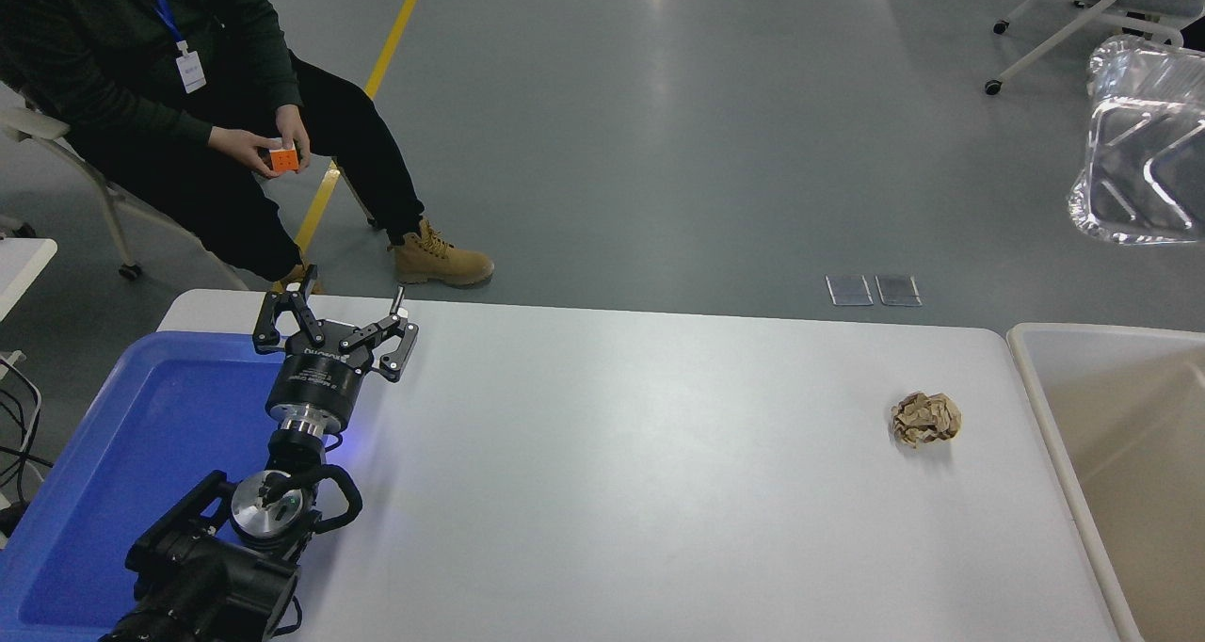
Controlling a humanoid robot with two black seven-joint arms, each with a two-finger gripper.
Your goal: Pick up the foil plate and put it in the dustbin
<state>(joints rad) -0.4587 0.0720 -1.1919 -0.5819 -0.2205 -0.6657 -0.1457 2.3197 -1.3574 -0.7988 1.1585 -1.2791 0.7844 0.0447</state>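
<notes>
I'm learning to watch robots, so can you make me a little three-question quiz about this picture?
1. True or false: the foil plate is lying on the white table.
2. What sits on the table closest to the dustbin? A) an orange cube B) a crumpled brown paper ball C) a boot
3. Fill in: the left hand is parked over the edge of the ____ tray.

Key: 1 false, it is up in the air at the picture's right edge, above the bin's side. 2 B. 3 blue.

Foil plate (1144, 152): shiny crinkled metal. Dustbin (1111, 435): smooth matt plastic. Paper ball (926, 419): crumpled, matt. Tray (122, 454): glossy plastic. Table (612, 491): smooth.
</notes>
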